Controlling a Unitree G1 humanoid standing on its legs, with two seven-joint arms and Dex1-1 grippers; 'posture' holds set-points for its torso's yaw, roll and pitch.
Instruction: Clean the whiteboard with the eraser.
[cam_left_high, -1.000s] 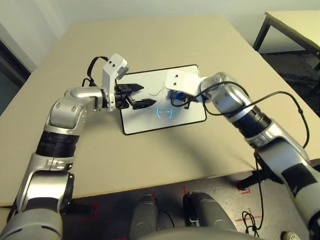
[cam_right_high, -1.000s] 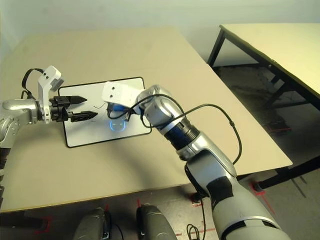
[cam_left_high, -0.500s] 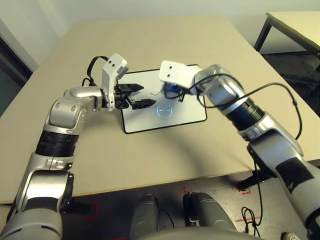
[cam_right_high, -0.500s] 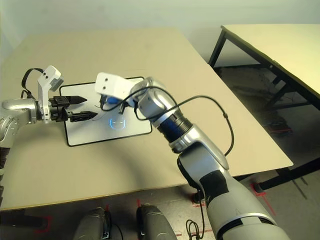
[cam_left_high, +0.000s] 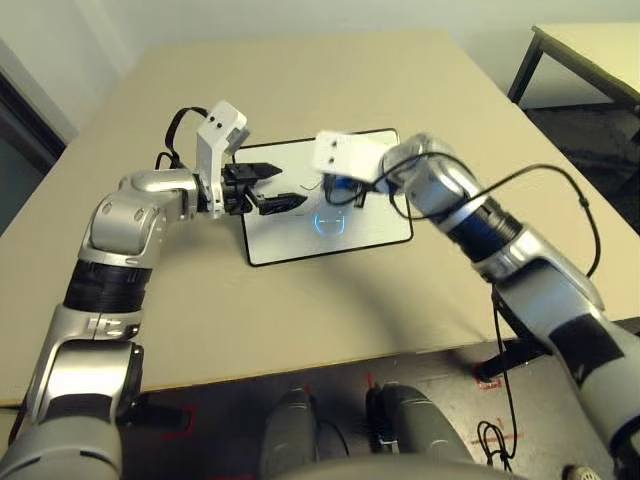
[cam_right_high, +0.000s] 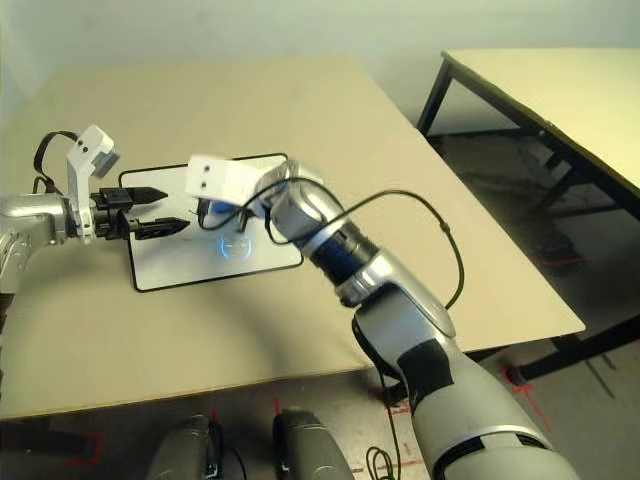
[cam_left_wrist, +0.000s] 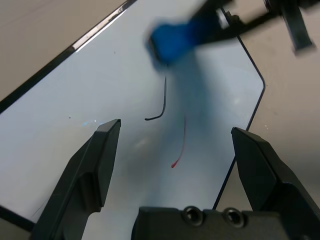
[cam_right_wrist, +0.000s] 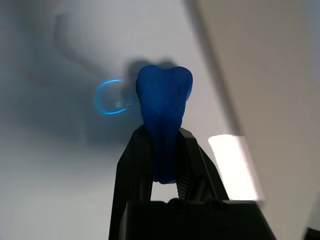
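The whiteboard (cam_left_high: 385, 220) lies flat on the middle of the table. It carries a thin black curved line (cam_left_wrist: 163, 102) and a short red stroke (cam_left_wrist: 180, 145). My right gripper (cam_right_wrist: 162, 142) is shut on the blue eraser (cam_right_wrist: 163, 107), which sticks out past the fingertips. The eraser (cam_left_high: 345, 188) is held up above the board's centre, just beyond the black line. My left gripper (cam_left_high: 287, 188) hovers open over the board's left part, its fingers (cam_left_wrist: 95, 160) wide apart and holding nothing, pointing toward the eraser (cam_left_wrist: 172, 40).
A blue ring of light (cam_left_high: 328, 222) glows on the board near the eraser. The beige table (cam_left_high: 300, 80) has free room all around the board. A second table (cam_right_high: 560, 90) stands off to the right. A black cable (cam_left_high: 560, 190) loops over my right forearm.
My right gripper has carried the eraser leftward across the board toward its centre. My left arm has drawn back slightly to the left, still open.
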